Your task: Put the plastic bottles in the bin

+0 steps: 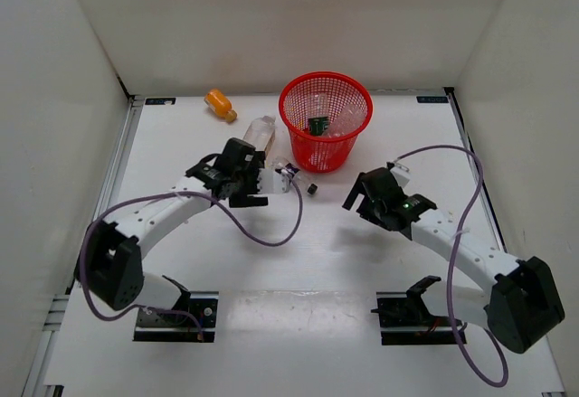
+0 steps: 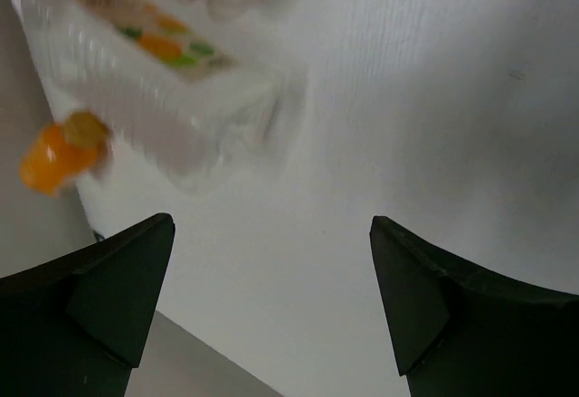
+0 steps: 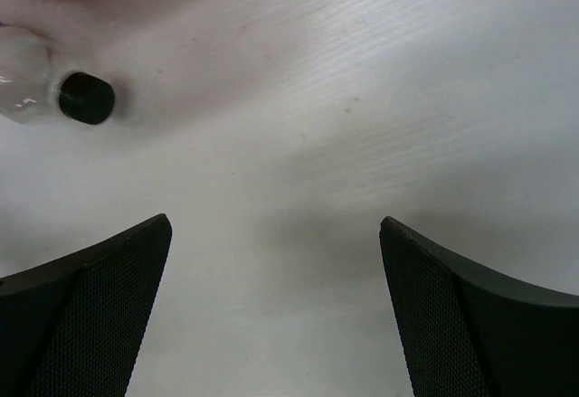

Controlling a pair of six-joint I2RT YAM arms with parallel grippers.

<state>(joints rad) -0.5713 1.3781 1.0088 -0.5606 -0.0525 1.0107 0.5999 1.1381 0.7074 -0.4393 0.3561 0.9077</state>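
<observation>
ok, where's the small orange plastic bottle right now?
Top view: the orange bottle lies far back on the left, left of the round red mesh bin.

- The bin (image 1: 326, 148) was red plastic – an open lattice, faintly shiny.
- The squarish bottle (image 2: 154, 99) was clear, glossy plastic.
- The orange bottle (image 1: 220, 103) looked smooth.
- The table (image 3: 362, 99) was white, matt, finely grained.
- The right gripper (image 3: 276, 316) had black, matt pads (image 3: 81, 325) with a fine mesh texture.

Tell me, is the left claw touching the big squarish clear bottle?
Apart. The left wrist view shows it: the open left claw sits short of the squarish clear bottle, with a strip of bare white table visible between them.
</observation>
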